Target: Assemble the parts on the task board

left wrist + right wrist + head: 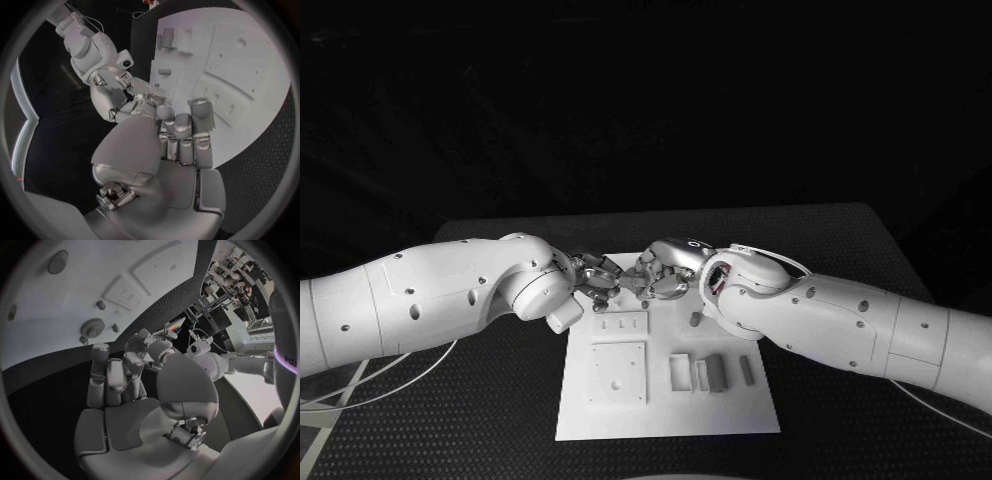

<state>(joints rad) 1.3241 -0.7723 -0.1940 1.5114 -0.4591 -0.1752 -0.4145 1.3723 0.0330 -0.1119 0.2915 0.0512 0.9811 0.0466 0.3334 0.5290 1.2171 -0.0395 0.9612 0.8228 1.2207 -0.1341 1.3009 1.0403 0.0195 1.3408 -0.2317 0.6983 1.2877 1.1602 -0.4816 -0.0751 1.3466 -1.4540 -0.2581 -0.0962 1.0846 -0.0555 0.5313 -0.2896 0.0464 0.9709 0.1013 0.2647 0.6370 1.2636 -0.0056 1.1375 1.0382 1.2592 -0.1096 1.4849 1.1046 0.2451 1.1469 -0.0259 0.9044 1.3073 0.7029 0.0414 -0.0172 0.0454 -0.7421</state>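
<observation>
Meeting fingertip to fingertip above the task board's (668, 420) twelve o'clock edge, the left hand (596, 278) and right hand (664, 272) curl inward; whether either holds anything, I cannot tell. Grey parts (715, 371) lie on the board toward four o'clock, mid-counter (848, 430).

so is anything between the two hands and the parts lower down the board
Yes, a small grey peg, among other small pieces. Both the left hand and right hand meet over the far end of the board. The parts lie nearer the robot on open board, with the peg between; the right forearm only overhangs that side.
</observation>
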